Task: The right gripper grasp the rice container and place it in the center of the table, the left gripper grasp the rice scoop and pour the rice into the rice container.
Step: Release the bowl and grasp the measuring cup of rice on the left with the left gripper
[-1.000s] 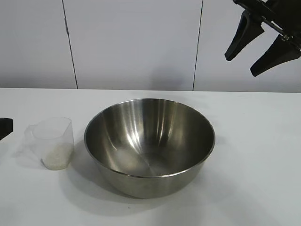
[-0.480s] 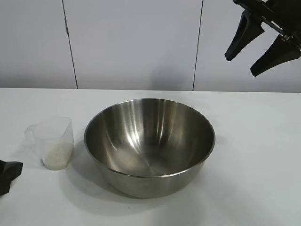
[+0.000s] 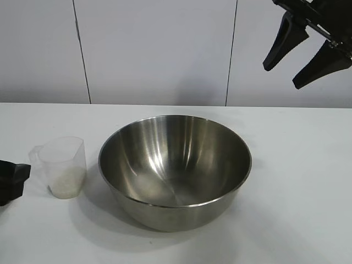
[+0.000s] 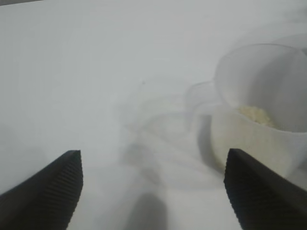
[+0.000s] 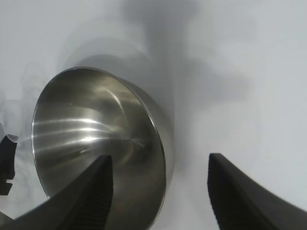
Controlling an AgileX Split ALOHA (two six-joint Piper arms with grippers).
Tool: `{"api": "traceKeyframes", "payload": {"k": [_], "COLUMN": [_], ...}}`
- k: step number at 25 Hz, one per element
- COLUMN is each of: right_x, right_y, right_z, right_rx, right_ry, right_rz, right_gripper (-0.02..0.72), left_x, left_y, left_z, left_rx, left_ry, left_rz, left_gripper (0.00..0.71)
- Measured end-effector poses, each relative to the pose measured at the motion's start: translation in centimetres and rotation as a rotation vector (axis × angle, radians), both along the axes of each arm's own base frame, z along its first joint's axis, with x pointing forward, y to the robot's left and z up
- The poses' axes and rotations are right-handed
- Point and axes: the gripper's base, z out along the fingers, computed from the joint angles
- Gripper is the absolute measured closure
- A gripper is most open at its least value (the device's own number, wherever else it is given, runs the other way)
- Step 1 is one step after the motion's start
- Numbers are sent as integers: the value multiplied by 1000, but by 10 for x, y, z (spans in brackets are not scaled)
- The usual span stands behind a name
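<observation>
The rice container (image 3: 165,159), a large shiny steel bowl, stands empty in the middle of the white table (image 3: 297,181). Left of it stands the rice scoop (image 3: 61,166), a clear plastic cup with rice (image 3: 67,181) in its bottom. My left gripper (image 4: 153,165) is low by the table, open, with the rice scoop (image 4: 259,120) just off one fingertip and nothing between the jaws. Only one of its fingers (image 3: 14,179) shows at the exterior view's left edge. My right gripper (image 3: 282,76) hangs open high at the upper right, above and beside the bowl (image 5: 86,139), holding nothing.
A pale panelled wall (image 3: 154,49) runs along the table's far edge. Bare white tabletop lies to the right of the bowl and in front of it.
The left gripper's tip at the left edge dropped lower, then came back up and further in toward the scoop. Bowl, scoop and right gripper have not moved.
</observation>
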Motion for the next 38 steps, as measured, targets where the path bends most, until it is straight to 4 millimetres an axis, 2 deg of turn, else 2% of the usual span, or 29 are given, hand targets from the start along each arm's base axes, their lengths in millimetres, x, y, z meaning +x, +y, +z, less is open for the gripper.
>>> {"api": "traceKeyframes", "payload": {"k": [7,14,22,28,38], "right_x": [0,0,0,0,0], "right_y": [0,0,0,0,0], "right_z": [0,0,0,0,0], "right_rx": [0,1,4,4,4], "right_ry": [0,0,-1,-1,-4], "right_rz": [0,0,-2,-1,-4], "right_gripper": [302,302,302,302,302], "left_x": [-3,-2,12,29,37], "left_y": [-1,-1,-6,-10,9], "left_z": [-17,-19,-30,-26,-25], "left_rx": [7,45,56,47,25], "left_ry": [77,77,82,24,15], "left_rz": [-28,-47,-52,-53,-4], "left_gripper": [123,123,123,123,139]}}
